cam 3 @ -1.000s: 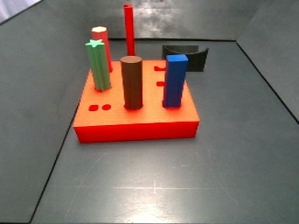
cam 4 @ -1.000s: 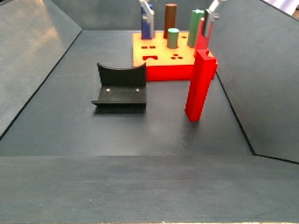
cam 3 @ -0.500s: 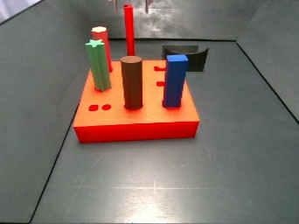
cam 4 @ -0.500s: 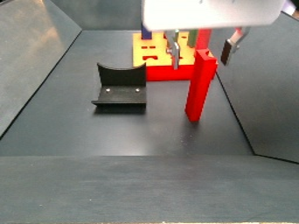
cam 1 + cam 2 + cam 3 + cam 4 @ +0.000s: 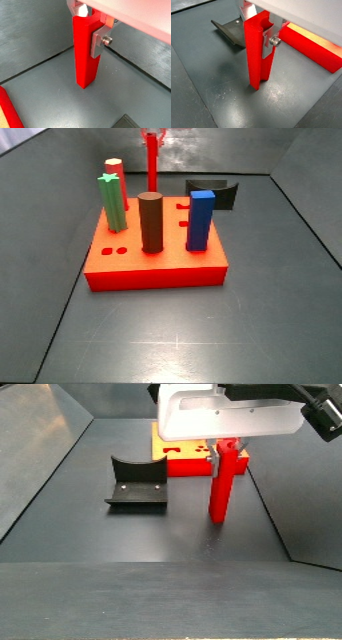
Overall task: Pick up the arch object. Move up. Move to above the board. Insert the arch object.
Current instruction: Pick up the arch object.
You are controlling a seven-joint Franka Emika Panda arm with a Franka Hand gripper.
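The arch object (image 5: 150, 168) is a tall slim bright-red prism that stands upright on the dark floor behind the board (image 5: 154, 270). It also shows in a side view (image 5: 223, 484) and in both wrist views (image 5: 87, 55) (image 5: 256, 55). My gripper (image 5: 90, 22) (image 5: 258, 22) is down over its top, with a silver finger (image 5: 100, 40) (image 5: 271, 42) flat against one side and the other finger against the opposite side. It looks shut on the prism, whose foot rests on the floor. In a side view the gripper (image 5: 225, 446) hides most of the board (image 5: 171, 462).
The board carries a green star peg (image 5: 112, 203), a brown cylinder (image 5: 151, 223), a blue block (image 5: 201, 220) and a short red-and-cream peg (image 5: 114, 168). The dark fixture (image 5: 136, 482) (image 5: 231, 32) stands beside the prism. Grey walls ring the floor.
My gripper has come down from above onto the top of the arch object, and its fingers have closed in against the prism. The prism has shifted slightly.
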